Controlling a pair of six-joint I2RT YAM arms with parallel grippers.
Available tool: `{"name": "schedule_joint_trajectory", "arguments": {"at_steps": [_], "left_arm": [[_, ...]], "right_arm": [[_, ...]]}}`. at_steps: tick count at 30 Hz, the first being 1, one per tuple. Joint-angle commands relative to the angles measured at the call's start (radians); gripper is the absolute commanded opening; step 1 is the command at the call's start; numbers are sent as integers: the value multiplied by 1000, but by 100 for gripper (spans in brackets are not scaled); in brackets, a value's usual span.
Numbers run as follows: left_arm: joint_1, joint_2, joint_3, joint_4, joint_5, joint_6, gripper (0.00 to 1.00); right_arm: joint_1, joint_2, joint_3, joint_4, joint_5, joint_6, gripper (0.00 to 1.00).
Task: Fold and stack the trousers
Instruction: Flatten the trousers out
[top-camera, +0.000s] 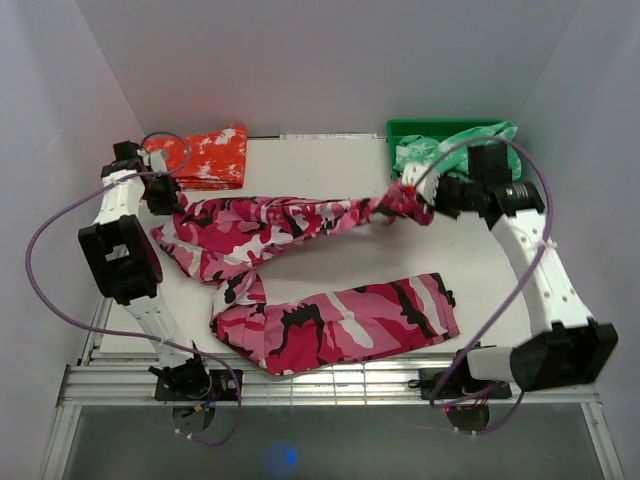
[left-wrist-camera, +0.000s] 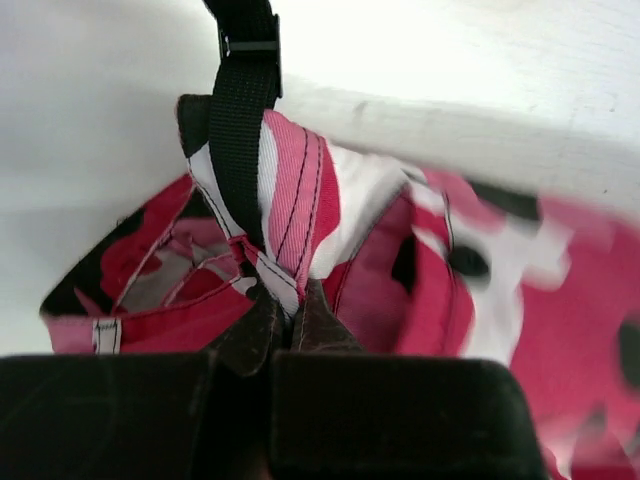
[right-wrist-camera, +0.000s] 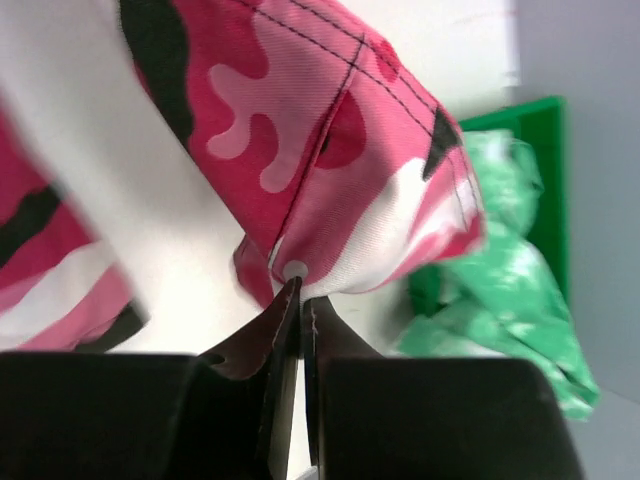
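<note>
Here we see the trousers spread on the white table, with the waist on the left side and the two legs pointing to the right. The near leg lies flat, close to the front edge of the table. The far leg stretches across the middle of the table, and its end is bunched together at the far right.

The left gripper is at the waist end. In the left wrist view its two fingers are pressed together on a folded, stitched edge of the pink cloth, so it is clenched on the trousers. A black strap with a small buckle runs over the cloth just above the fingers.

The right gripper is at the end of the far leg. In the right wrist view its fingers are closed tight, and they pinch a stitched corner of the leg just above their tips. This corner is raised well above the table.

Just beside the right gripper, a green garment with white splotches hangs partly over the edge of a green bin at the far right. An orange-red garment with white splotches lies folded at the far left corner, near the left gripper. We cannot tell if it touches the trousers.
</note>
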Motion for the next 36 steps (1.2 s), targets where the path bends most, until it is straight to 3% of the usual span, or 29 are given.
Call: {"name": "schedule_joint_trajectory", "arguments": {"at_steps": [1, 2, 3, 4, 5, 7, 10, 15, 18, 21, 25, 28, 32, 36], "left_arm": [[64, -107, -110, 0, 7, -25, 0], [74, -116, -135, 2, 10, -26, 0], [81, -119, -182, 18, 19, -26, 0], [87, -121, -199, 22, 24, -25, 0], [88, -119, -210, 22, 24, -25, 0], [88, -118, -230, 32, 23, -25, 0], [88, -109, -231, 34, -9, -20, 0], [88, -106, -222, 31, -29, -2, 0], [88, -92, -202, 19, -36, 4, 0], [88, -89, -192, 16, -39, 9, 0], [88, -96, -198, 16, -36, 4, 0], [88, -109, -216, 19, -40, 3, 0], [88, -122, -251, 28, -42, 7, 0], [88, -122, -265, 31, -43, 3, 0]], "right_arm": [[-1, -181, -376, -1, 40, -303, 8], [-1, -303, -473, 31, 49, -398, 9], [-1, -362, -645, 67, 66, -440, 20], [-1, -411, -714, 117, 95, -490, 53], [-1, -486, -768, 148, 114, -541, 69], [0, -513, -831, 185, 187, -560, 86], [-12, -416, -743, 168, 250, -398, 91], [-119, -96, -278, 1, 154, -48, 90], [-133, 52, -45, -79, 59, 75, 87], [-93, 183, 127, -80, -4, 270, 82], [41, 352, 276, -51, 113, 549, 78], [127, 460, 299, -31, 170, 585, 81], [206, 564, 269, 71, 223, 508, 89], [240, 676, 342, 43, 244, 399, 96]]}}
